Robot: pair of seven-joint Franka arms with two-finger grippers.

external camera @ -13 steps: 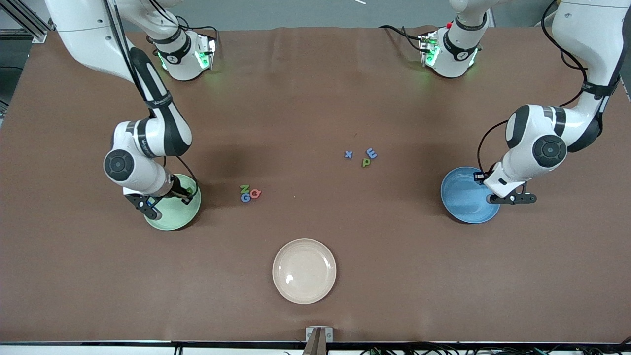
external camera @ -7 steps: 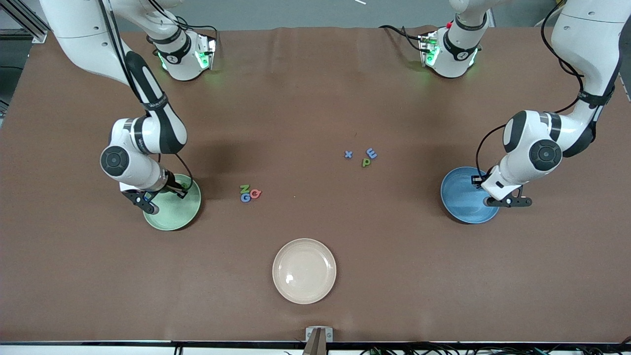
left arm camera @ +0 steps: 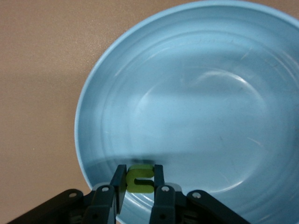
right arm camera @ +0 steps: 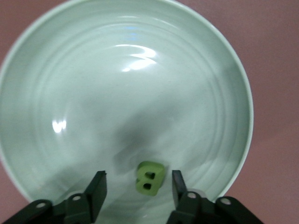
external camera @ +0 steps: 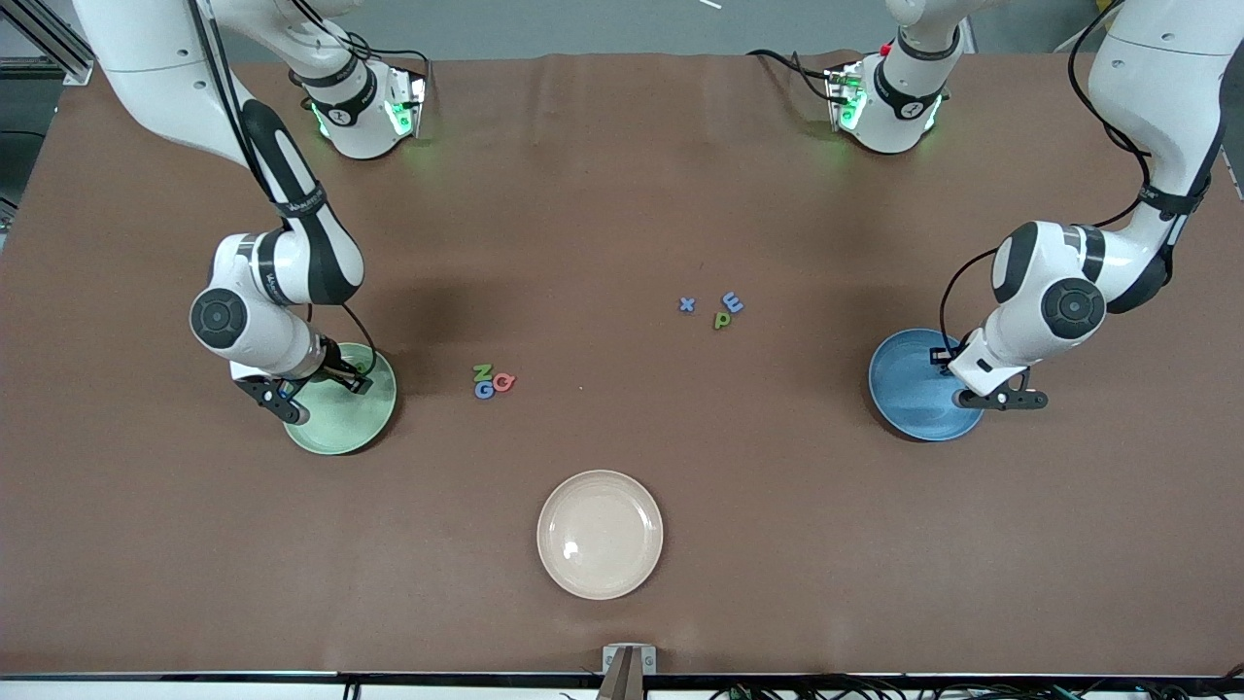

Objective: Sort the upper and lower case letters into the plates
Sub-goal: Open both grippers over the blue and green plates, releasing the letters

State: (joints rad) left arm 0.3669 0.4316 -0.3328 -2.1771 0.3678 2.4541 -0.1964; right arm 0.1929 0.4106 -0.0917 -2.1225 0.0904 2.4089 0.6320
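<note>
the right gripper (right arm camera: 135, 186) hangs just over the green plate (external camera: 342, 428) at the right arm's end of the table, its jaws apart with nothing pinched between them. a green b (right arm camera: 149, 178) sits in that plate between the spread fingers (right arm camera: 97, 189), touching neither; whether it lies flat on the plate is hard to say. the left gripper (left arm camera: 139, 182) hangs over the blue plate (external camera: 909, 394) at the left arm's end, near the plate's rim, its jaws clamped on a small green letter (left arm camera: 140, 178) shaped like a c, held clear above the plate's floor. the blue plate shows nothing else inside. six letters lie on the brown table (external camera: 622, 194) between the two plates. a green z (external camera: 481, 371), a blue g (external camera: 484, 390) and a pink-red q (external camera: 503, 382) crowd together toward the green plate's end, touching or nearly so. a blue x (external camera: 687, 304), a green p (external camera: 722, 319) and a blue e (external camera: 733, 302) lie toward the blue plate's end, farther from the front camera than the first cluster; p and e are just beside each other, x slightly apart. a cream plate (external camera: 600, 534) sits nearest the front camera, midway along the table, well apart from the letters.
</note>
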